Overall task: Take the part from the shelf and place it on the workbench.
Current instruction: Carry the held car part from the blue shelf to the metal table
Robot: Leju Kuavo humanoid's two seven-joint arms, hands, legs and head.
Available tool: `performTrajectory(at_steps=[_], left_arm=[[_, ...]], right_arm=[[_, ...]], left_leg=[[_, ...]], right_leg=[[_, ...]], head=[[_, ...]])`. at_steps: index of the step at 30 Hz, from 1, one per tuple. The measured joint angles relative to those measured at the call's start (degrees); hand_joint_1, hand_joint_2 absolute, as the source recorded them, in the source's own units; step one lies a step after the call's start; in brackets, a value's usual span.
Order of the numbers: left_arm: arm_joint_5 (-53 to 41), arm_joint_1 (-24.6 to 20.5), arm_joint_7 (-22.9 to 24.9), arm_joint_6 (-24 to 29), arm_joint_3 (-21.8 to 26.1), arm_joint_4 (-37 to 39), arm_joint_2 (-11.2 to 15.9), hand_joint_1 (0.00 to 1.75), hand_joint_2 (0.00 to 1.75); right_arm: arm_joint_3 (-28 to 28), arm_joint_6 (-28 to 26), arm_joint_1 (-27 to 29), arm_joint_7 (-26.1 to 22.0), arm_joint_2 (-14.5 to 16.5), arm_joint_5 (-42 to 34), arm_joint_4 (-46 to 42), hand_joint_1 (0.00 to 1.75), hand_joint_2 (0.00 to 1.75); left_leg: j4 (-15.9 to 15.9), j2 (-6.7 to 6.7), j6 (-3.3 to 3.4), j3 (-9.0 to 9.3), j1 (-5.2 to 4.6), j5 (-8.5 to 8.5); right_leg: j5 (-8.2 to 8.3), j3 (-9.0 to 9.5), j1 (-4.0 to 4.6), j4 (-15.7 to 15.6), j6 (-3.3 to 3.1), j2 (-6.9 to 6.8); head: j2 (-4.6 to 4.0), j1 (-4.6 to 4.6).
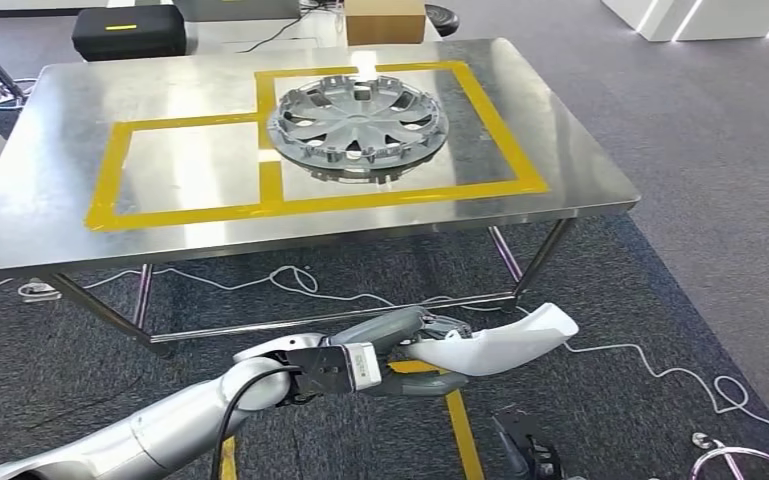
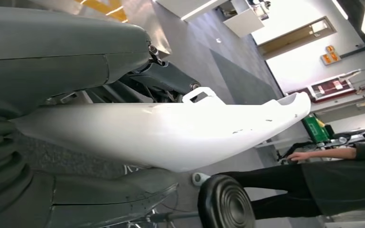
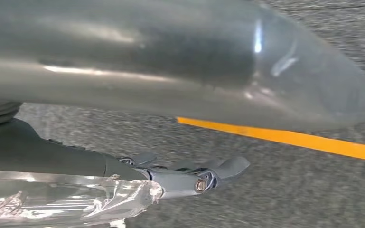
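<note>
Nearest the robot, the left hand point(image 1: 400, 345) reaches forward at the end of its silver arm and is closed around a long, smooth white plastic part point(image 1: 500, 342) with a curved, tapering shell shape. In the left wrist view the thick grey thumb point(image 2: 66, 52) lies along one side of the white part point(image 2: 171, 130) and darker fingers point(image 2: 109, 199) cup the opposite side, so the part is clamped between them, its far end sticking out well past the hand. The part hangs in the air above the dark grey carpeted floor point(image 1: 660, 300), short of the table's near edge and lower than its top; it touches nothing but the hand.

The right hand point(image 3: 194, 175) hangs over the grey floor beside a yellow tape line point(image 3: 285, 137); its dark fingers lie loosely extended with nothing between them, and crinkled clear film is wrapped round the part of the hand nearer the wrist.

On the floor under and before the table, white cables point(image 1: 290, 280) loop across the carpet, and a yellow floor stripe point(image 1: 463, 430) runs toward the robot.

Beyond stands the stainless-steel tabletop point(image 1: 60, 200) on slanted metal legs, marked with yellow tape point(image 1: 300, 205) into two rectangles. A round silver plastic wheel cover point(image 1: 358, 125) lies flat in the larger, right-hand rectangle.

Behind the table sit a black case point(image 1: 128, 32) and a brown cardboard box point(image 1: 384, 20). In the left wrist view a person in dark clothes point(image 2: 332, 178) stands in the background.
</note>
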Motion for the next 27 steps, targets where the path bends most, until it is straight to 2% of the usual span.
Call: performTrajectory(at_steps=[1,2,3,5,6,7,8,10,11,12,13,14,16,17,18,21,22,23,25,26,27], left_arm=[[0.00,0.01,0.00,0.00,0.01,0.02,0.02,1.75,1.75],[-0.01,0.02,0.01,0.00,0.02,0.04,0.03,1.75,1.75],[-0.03,0.00,0.01,0.01,0.04,0.07,0.02,1.75,1.75],[-0.07,-0.17,0.03,0.02,0.11,0.06,-0.09,1.75,1.75],[-0.06,-0.29,0.02,0.03,0.14,0.05,-0.15,1.75,1.75],[-0.04,-0.37,0.02,0.05,0.15,0.06,-0.16,1.75,1.75],[-0.04,-0.36,0.01,0.06,0.16,0.09,-0.12,1.75,1.75],[-0.02,-0.14,0.02,0.07,0.14,0.24,0.07,1.75,1.75],[-0.03,0.00,0.05,0.06,0.13,0.33,0.17,1.75,1.75],[-0.03,0.10,0.09,0.05,0.13,0.41,0.25,1.75,1.75],[-0.03,0.14,0.12,0.05,0.13,0.46,0.29,1.75,1.75],[-0.03,0.16,0.15,0.04,0.13,0.48,0.31,1.75,1.75],[-0.02,0.19,0.17,0.05,0.13,0.50,0.39,1.75,1.75],[-0.02,0.20,0.20,0.05,0.13,0.51,0.43,1.75,1.75],[-0.02,0.19,0.22,0.08,0.14,0.51,0.45,1.75,1.75],[0.00,-0.05,0.25,0.16,0.21,0.50,0.35,1.75,1.75],[0.02,-0.13,0.25,0.17,0.22,0.49,0.30,1.75,1.75],[0.03,-0.16,0.25,0.16,0.21,0.49,0.26,1.75,1.75],[0.11,-0.13,0.25,0.11,0.20,0.49,0.27,1.75,1.75],[0.15,-0.05,0.26,0.05,0.19,0.50,0.29,1.75,1.75],[0.19,0.02,0.27,0.01,0.19,0.50,0.31,1.75,1.75]], right_arm=[[0.00,0.01,0.04,0.03,0.00,0.01,0.02,0.00,0.00],[0.00,0.01,0.08,0.05,0.00,0.02,0.03,0.00,0.00],[0.00,0.01,0.09,0.08,0.00,0.02,0.03,0.00,0.00],[-0.02,-0.01,-0.02,0.07,0.01,0.07,0.01,0.00,0.00],[-0.06,-0.03,-0.06,0.05,0.01,0.10,0.01,0.00,0.00],[-0.11,-0.07,-0.11,0.05,0.02,0.12,0.01,0.00,0.00],[-0.16,-0.10,-0.09,0.06,0.02,0.13,0.01,0.00,0.00],[-0.22,-0.09,0.11,0.08,0.02,0.15,0.03,0.00,0.00],[-0.23,-0.05,0.30,0.09,0.02,0.17,0.04,0.00,0.00],[-0.24,-0.03,0.48,0.10,0.02,0.19,0.05,0.00,0.00],[-0.26,-0.03,0.58,0.10,0.02,0.20,0.06,0.00,0.00],[-0.27,-0.03,0.59,0.10,0.02,0.22,0.06,0.00,0.00],[-0.29,-0.02,0.49,0.10,0.03,0.27,0.06,0.00,0.00],[-0.29,-0.01,0.43,0.11,0.03,0.31,0.05,0.00,0.00],[-0.30,0.00,0.36,0.12,0.03,0.35,0.05,0.00,0.00],[-0.31,-0.01,0.01,0.14,0.02,0.49,0.01,0.00,0.00],[-0.30,-0.01,-0.17,0.14,0.03,0.50,0.00,0.00,0.00],[-0.29,-0.01,-0.33,0.14,0.04,0.51,-0.01,0.00,0.00],[-0.27,-0.01,-0.38,0.16,0.07,0.52,-0.01,0.00,0.00],[-0.27,0.00,-0.27,0.18,0.07,0.53,-0.01,0.00,0.00],[-0.28,0.01,-0.16,0.20,0.07,0.54,-0.01,0.00,0.00]], left_leg=[[-0.04,-0.01,-0.23,0.67,-0.08,-0.64],[-0.18,-0.01,-0.53,1.07,-0.14,-1.20],[-0.25,-0.01,-0.88,1.36,-0.20,-1.48],[-0.09,0.01,-1.53,1.66,-0.23,-1.58],[1.13,0.07,-1.81,1.26,-0.26,-1.41],[3.35,0.13,-2.07,0.06,-0.24,-1.56],[6.57,0.19,-2.36,-1.92,-0.16,-2.23],[13.06,0.23,-2.86,-6.64,0.03,-5.22],[14.81,0.24,-2.99,-8.46,0.08,-6.61],[15.06,0.25,-3.04,-9.58,0.10,-7.01],[13.62,0.26,-3.00,-9.91,0.11,-5.84],[10.84,0.29,-2.95,-9.61,0.11,-3.19],[3.78,0.49,-2.68,-8.56,0.10,3.50],[1.35,0.58,-2.40,-8.21,0.05,5.56],[-0.03,0.64,-2.03,-8.11,0.00,6.56],[-0.55,0.55,-0.77,-7.26,0.10,6.27],[-0.57,0.53,-0.41,-6.77,0.17,6.02],[-0.57,0.53,-0.12,-6.32,0.23,5.75],[-0.56,0.49,0.22,-5.71,0.18,5.08],[-0.55,0.42,0.27,-5.34,0.16,4.68],[-0.54,0.33,0.27,-4.81,0.14,4.23]], right_leg=[[2.21,0.79,0.15,-3.11,-0.27,-0.04],[3.75,1.27,0.32,-5.00,-0.53,-0.04],[4.21,1.48,0.45,-5.80,-0.82,-0.05],[3.83,2.20,0.39,-5.98,-1.43,0.05],[3.63,2.66,0.25,-6.25,-1.75,0.08],[3.43,3.22,0.09,-6.52,-2.01,0.12],[3.15,3.73,-0.01,-6.79,-2.17,0.15],[2.31,4.72,-0.08,-7.01,-2.27,0.17],[1.79,5.29,-0.10,-7.04,-2.21,0.20],[1.27,5.92,-0.13,-7.04,-2.16,0.24],[0.73,6.63,-0.15,-7.04,-2.10,0.30],[0.21,7.37,-0.18,-7.04,-2.01,0.35],[-0.82,8.56,-0.11,-6.98,-1.59,0.48],[-1.27,8.88,-0.03,-7.03,-1.28,0.53],[-1.58,9.13,0.04,-7.05,-0.90,0.57],[-2.46,9.63,0.05,-6.71,0.04,0.43],[-3.14,8.98,0.03,-5.19,0.27,0.33],[-4.17,7.50,0.00,-2.40,0.47,0.23],[-6.85,2.78,0.02,5.42,0.75,0.15],[-7.79,0.56,0.03,8.37,0.81,0.15],[-7.77,-0.83,0.03,9.46,0.80,0.15]], head=[[0.00,0.01],[0.00,-0.01],[0.00,-0.02],[0.00,-0.08],[0.00,-0.17],[0.00,-0.23],[0.00,-0.29],[0.00,-0.35],[0.00,-0.37],[0.00,-0.36],[0.00,-0.36],[-0.01,-0.36],[-0.01,-0.44],[-0.02,-0.44],[-0.01,-0.44],[0.00,-0.32],[0.00,-0.25],[0.00,-0.23],[0.00,-0.06],[-0.01,-0.03],[-0.01,0.04]])
